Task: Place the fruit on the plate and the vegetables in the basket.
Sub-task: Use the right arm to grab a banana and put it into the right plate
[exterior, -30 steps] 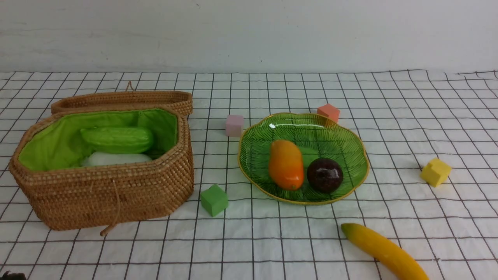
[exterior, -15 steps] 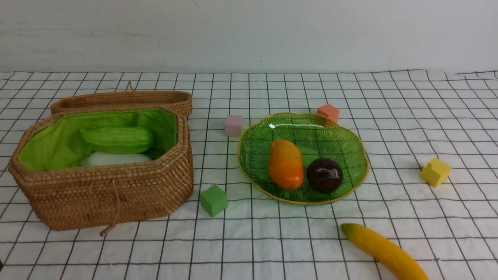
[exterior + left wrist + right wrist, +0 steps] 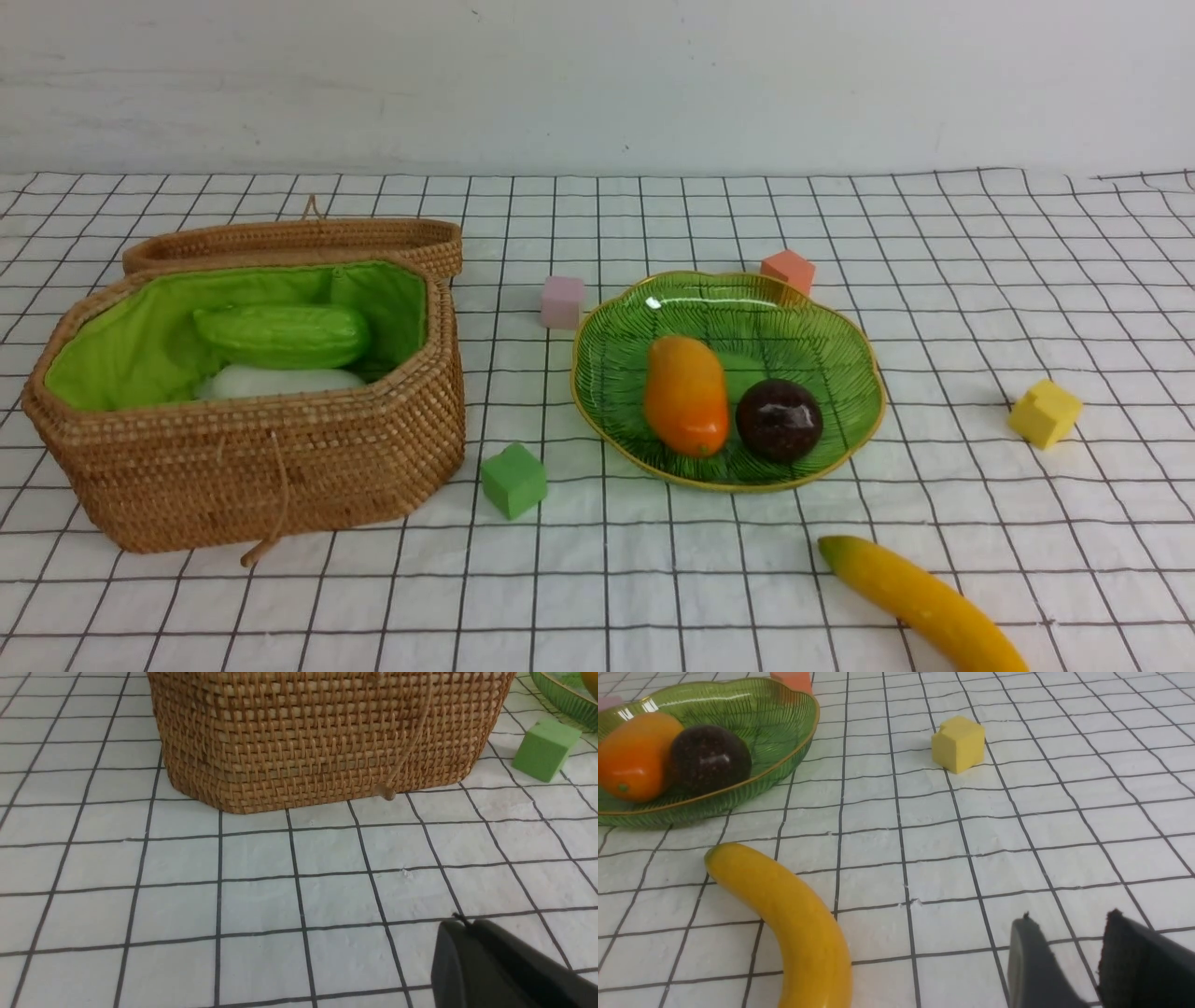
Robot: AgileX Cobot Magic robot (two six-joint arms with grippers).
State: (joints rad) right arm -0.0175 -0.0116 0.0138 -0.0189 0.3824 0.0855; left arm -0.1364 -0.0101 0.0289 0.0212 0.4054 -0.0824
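Observation:
The wicker basket stands open at the left, its green lining holding a pale green gourd and a white radish. On the green glass plate lie the orange mango and the dark purple mangosteen. The yellow banana rests on the cloth in front of the plate, to the right. My left gripper is shut and empty, low over the cloth before the basket wall. My right gripper is open and empty, beside the banana. Neither gripper shows in the front view.
Foam cubes lie about: green between basket and plate, pink behind, orange at the plate's far rim, yellow at the right. The basket's lid lies folded back behind it. A cord hangs down its front.
A dark tip of my left arm at the bottom left corner of the front view has slipped out of sight. Nothing else has moved.

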